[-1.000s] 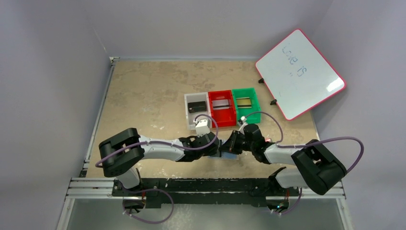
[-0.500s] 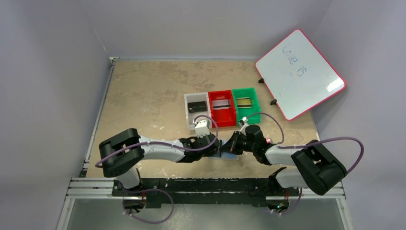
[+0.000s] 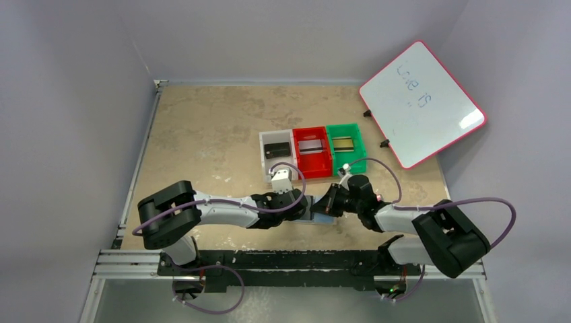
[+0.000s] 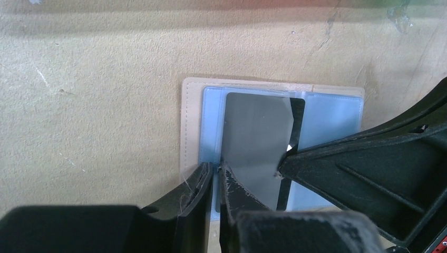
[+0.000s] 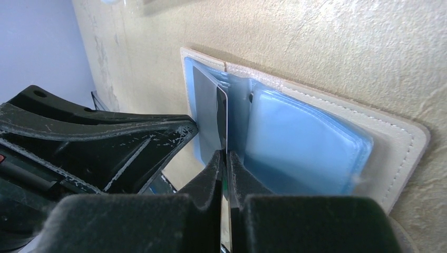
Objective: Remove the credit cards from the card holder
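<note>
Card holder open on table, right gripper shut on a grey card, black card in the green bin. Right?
No: top view shows the black card in the clear bin, not the green bin. Rest stands: card holder open on table, right gripper shut on grey card.

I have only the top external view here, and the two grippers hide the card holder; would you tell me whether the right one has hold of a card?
Observer: Yes. The right wrist view shows the right gripper shut on the edge of a grey card.
Operator: What lies under it?
Observer: The card holder lies open on the table, blue lining up and tan rim showing.
Operator: And the other arm?
Observer: The left gripper rests on the lining's left side, just beside that card.
</note>
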`<state>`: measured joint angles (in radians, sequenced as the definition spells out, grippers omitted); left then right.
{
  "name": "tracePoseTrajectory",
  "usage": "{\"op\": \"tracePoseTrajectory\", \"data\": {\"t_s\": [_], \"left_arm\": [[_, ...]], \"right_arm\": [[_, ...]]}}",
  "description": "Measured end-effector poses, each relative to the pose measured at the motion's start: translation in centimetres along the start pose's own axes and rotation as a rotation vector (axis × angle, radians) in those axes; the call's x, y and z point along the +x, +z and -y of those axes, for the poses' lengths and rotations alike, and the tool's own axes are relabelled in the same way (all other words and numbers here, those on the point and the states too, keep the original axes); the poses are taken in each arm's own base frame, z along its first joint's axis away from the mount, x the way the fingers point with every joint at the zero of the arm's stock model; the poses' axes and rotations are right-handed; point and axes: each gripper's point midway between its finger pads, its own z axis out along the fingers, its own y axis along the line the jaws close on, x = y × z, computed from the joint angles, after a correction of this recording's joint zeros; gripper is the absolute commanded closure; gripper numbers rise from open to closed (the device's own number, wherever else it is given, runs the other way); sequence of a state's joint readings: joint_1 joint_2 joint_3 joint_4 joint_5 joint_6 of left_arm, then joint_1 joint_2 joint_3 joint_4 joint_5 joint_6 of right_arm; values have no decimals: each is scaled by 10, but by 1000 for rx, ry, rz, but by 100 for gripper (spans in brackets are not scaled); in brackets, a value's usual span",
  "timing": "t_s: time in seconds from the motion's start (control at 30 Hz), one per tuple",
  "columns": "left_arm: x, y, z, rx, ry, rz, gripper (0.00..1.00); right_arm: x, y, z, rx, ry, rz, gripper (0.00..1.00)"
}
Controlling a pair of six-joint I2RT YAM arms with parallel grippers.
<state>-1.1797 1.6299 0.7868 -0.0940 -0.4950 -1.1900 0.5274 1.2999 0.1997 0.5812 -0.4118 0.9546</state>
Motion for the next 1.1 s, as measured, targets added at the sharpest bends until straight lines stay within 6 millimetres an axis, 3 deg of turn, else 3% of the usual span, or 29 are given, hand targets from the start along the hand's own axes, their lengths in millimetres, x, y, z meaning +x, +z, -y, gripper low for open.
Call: {"op": "tracePoseTrajectory", "data": {"t_s": [0.43,1.1], "left_arm": [[1,1,-1,-17,19,7,94],[5,5,1,-204,241,86,97]], "right_arm": [[-1,-4,1,-6,-3,-1,93],[-1,-7,5,10,-7,-5,93]]}}
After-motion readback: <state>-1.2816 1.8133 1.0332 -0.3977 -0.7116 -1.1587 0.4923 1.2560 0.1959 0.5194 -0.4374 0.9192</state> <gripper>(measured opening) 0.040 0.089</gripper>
